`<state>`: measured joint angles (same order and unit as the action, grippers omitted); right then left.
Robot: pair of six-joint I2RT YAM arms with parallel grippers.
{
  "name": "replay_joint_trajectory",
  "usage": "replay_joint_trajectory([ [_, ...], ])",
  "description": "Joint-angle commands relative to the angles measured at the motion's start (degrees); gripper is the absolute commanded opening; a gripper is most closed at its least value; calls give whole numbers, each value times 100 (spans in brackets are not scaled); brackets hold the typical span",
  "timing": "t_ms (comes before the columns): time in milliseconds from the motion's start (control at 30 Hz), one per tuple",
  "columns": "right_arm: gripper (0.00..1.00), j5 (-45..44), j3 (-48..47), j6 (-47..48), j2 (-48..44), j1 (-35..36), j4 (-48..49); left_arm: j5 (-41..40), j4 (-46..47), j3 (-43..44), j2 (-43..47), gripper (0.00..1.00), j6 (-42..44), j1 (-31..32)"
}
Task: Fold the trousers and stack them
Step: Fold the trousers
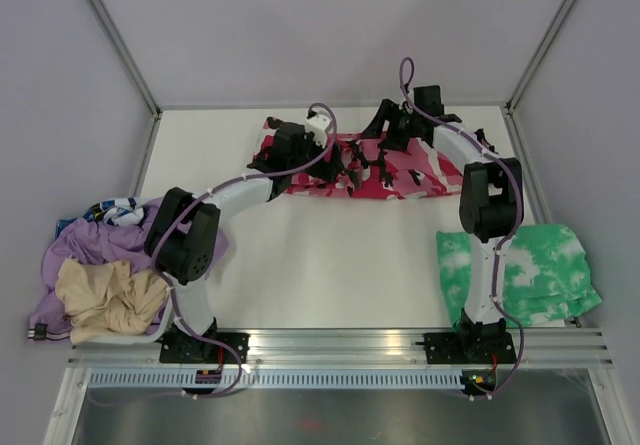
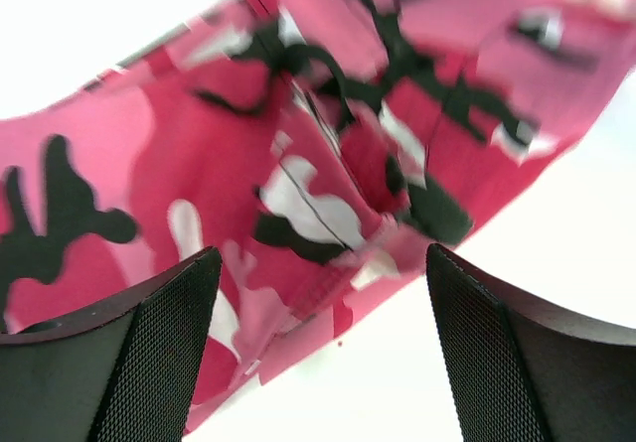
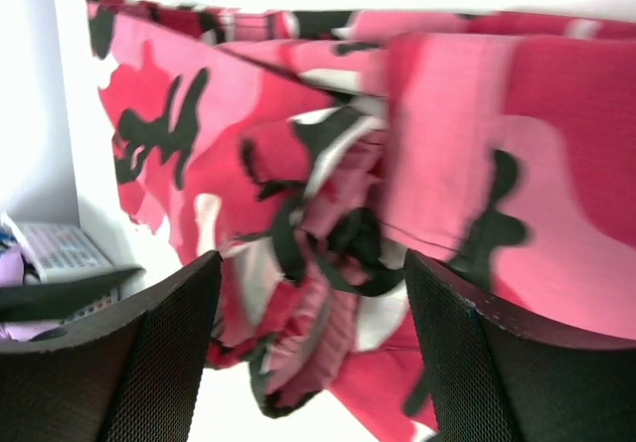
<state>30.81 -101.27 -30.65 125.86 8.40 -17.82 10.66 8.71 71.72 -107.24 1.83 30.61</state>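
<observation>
The left gripper (image 2: 320, 268) hangs with its jaws wide apart and nothing between them. Its wrist view looks at a slant onto a rumpled edge of cloth. The right gripper (image 3: 313, 263) is likewise spread, hovering over a bunched fold and gripping nothing.

Both are above the trousers (image 1: 390, 170), which lie as a narrow folded band across the far middle of the table (image 1: 330, 265). The left gripper is over the band's left end and the right gripper over its far right part. A green-and-white garment (image 1: 530, 270) sits well apart at the near right. A lilac garment (image 1: 90, 245) and a beige one (image 1: 105, 295) are heaped at the near left.

The trousers look like soft, light woven cloth that sags and creases and will not keep a shape. They will probably drape from any pinch and slide easily on the smooth table. The layers could separate if only the top one is caught. The safest hold seems to be at the thicker seamed edges or corners of the fold, pinching through all layers, one gripper at each end.
</observation>
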Motion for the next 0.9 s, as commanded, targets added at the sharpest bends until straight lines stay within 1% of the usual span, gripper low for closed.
replay_joint_trajectory([
  [0,80,74,-367,218,70,232,-133,357,341,342,397,89,-1604,-529],
  [67,80,57,-367,279,79,319,-168,647,605,360,292,87,-2174,-801],
  [133,80,-13,-402,402,122,372,-256,666,545,438,73,82,-2248,-846],
  [167,80,-39,-419,411,140,416,-291,544,431,630,-41,79,-2257,-838],
  [233,77,-84,-446,464,175,460,-414,420,150,921,-279,54,-2379,-837],
  [267,72,-145,-446,464,167,495,-450,228,-156,1209,-532,44,-2528,-811],
  [300,70,-197,-428,455,149,504,-450,192,-237,1299,-639,30,-2573,-794],
  [333,65,-224,-376,438,132,504,-441,148,-264,1370,-718,24,-2556,-759],
  [367,63,-329,-349,438,105,513,-432,139,-325,1492,-858,19,-2521,-663],
  [400,60,-417,-323,429,62,513,-441,165,-352,1537,-921,8,-2468,-609],
  [433,57,-487,-297,429,35,496,-467,287,-370,1616,-982,5,-2328,-496],
  [467,56,-566,-288,437,9,504,-494,349,-379,1608,-1044,3,-2284,-434],
  [500,55,-602,-270,446,-18,496,-494,393,-370,1591,-1062,2,-2257,-381],
  [533,48,-654,-261,438,-35,496,-494,385,-335,1469,-1071,2,-2265,-285],
  [633,43,-734,-261,367,-53,487,-406,341,-387,1336,-1220,2,-2196,-109],
  [700,43,-734,-253,332,-53,469,-380,341,-677,1379,-1343,2,-2003,-3],
  [867,43,-726,-112,323,-45,373,-362,166,-765,1300,-1334,2,-1914,287],
])
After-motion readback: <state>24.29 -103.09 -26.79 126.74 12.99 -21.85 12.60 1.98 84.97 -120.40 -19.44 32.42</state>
